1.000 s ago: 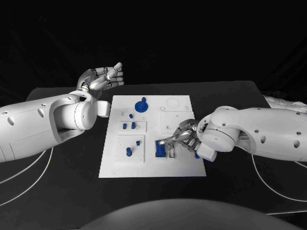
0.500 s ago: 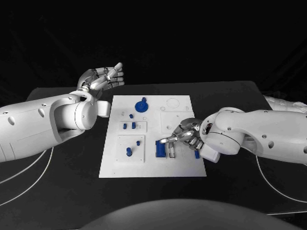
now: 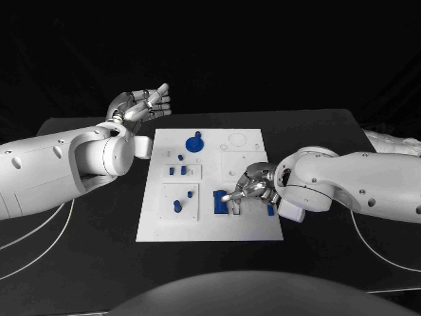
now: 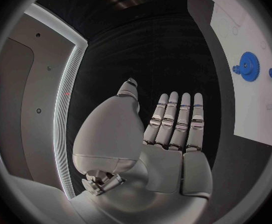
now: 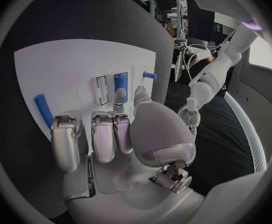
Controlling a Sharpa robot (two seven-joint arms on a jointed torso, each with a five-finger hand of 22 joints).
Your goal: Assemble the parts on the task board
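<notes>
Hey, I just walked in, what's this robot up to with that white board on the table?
The robot is assembling small blue parts on the white task board. Its right hand is down over the board's right side, fingers at a blue block there; whether it grips anything cannot be told. The left hand is raised off the far left of the board, fingers straight, holding nothing. A blue gear sits near the board's far end, and several small blue pegs stand on its left side.

Left hand (image 3: 141,105) raised in the upper left of the frame, fingers straight and apart, holding nothing; right hand (image 3: 247,190) lowered at centre right, fingers curled downward.
</notes>
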